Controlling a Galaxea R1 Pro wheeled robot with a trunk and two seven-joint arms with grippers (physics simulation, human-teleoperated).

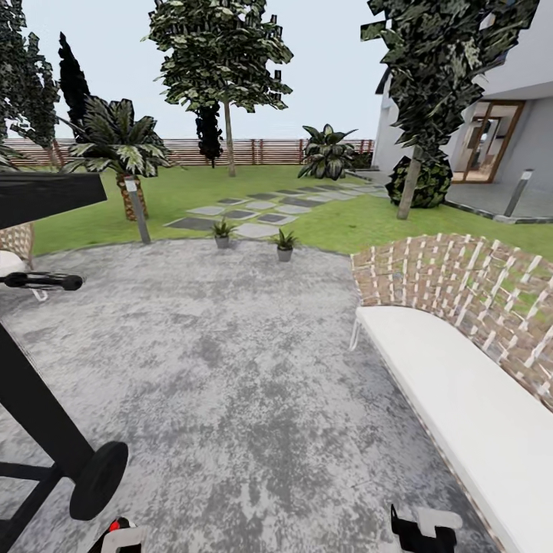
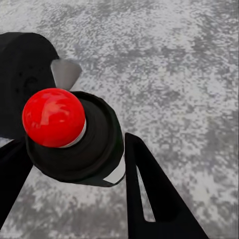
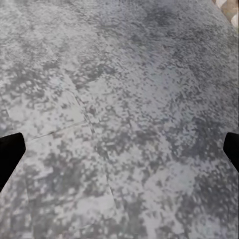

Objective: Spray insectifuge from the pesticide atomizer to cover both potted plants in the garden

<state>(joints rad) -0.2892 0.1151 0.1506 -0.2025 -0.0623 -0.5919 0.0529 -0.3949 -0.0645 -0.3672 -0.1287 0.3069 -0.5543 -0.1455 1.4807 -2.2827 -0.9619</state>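
Left gripper is pinching the red-topped pesticide atomizer between its fingers, right gripper fingers are spread w/ nothing, so it's prob. best rolling straight across the patio to the far potted plants, avoiding the wicker bench on the right & grill on the left.

Little of the robot showed. In the head view the left gripper had a pale grey-white housing with black parts, and the right gripper was a blocky white casing carrying black fingers. Close up, the left fingers were matte black, flat and wedge-shaped — one pierced by a long narrow triangular slot. The right fingers were plain black tips — blunt and unmarked.
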